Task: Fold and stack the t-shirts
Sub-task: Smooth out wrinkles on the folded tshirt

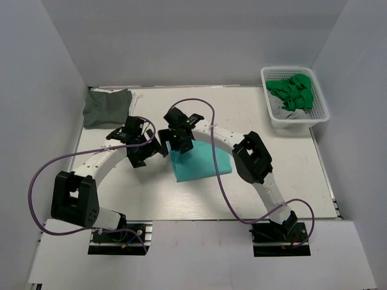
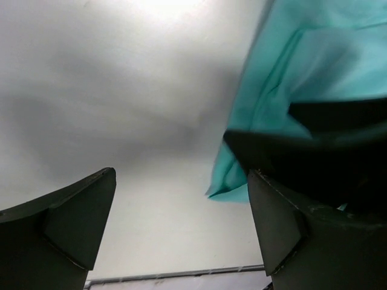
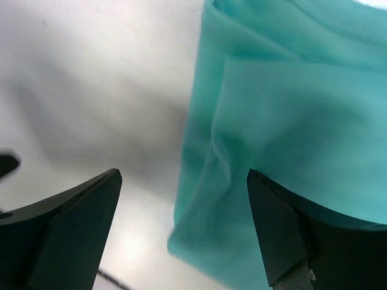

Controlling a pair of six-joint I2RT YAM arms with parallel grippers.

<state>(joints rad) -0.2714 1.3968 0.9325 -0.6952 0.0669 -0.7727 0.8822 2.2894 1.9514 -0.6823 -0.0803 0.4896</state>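
Observation:
A folded teal t-shirt [image 1: 199,162] lies at the table's middle; it shows in the left wrist view [image 2: 284,90] and the right wrist view [image 3: 290,139]. My right gripper [image 1: 179,144] is open above its far left corner, jaws straddling the folded edge. My left gripper [image 1: 147,148] is open and empty over bare table just left of the shirt. A folded grey-green t-shirt [image 1: 107,106] lies at the far left. Crumpled green t-shirts [image 1: 293,92] fill a white basket [image 1: 314,115] at the far right.
White walls enclose the table on three sides. Purple cables [image 1: 213,163] loop from both arms over the table. The table's near edge rail [image 2: 181,275] shows below the left fingers.

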